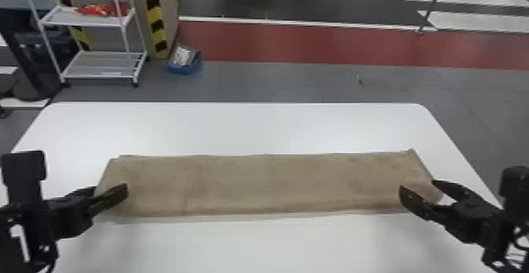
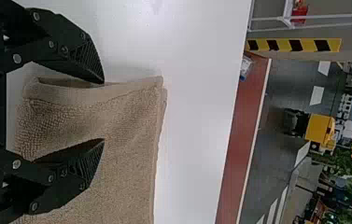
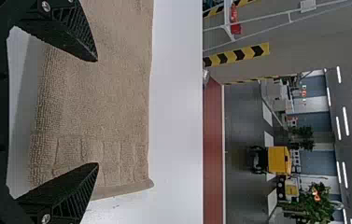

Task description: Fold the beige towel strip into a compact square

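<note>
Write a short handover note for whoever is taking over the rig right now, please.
Left tool: open, at the left end of the beige towel strip, one finger beyond the end, the other over the cloth.
Right tool: open, at the strip's right end.
Towel: flat, stretched side to side across the white table.
Done: it lies as a long, narrow strip, with layered edges.
Left: shorten it into a compact square, probably by bringing the ends inward.

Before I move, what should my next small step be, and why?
Probably ease the left gripper down slightly and close it on the left end of the towel. Its open fingers bracket that end, one over the towel, one by its edge, and the towel lies long, not yet square.
</note>
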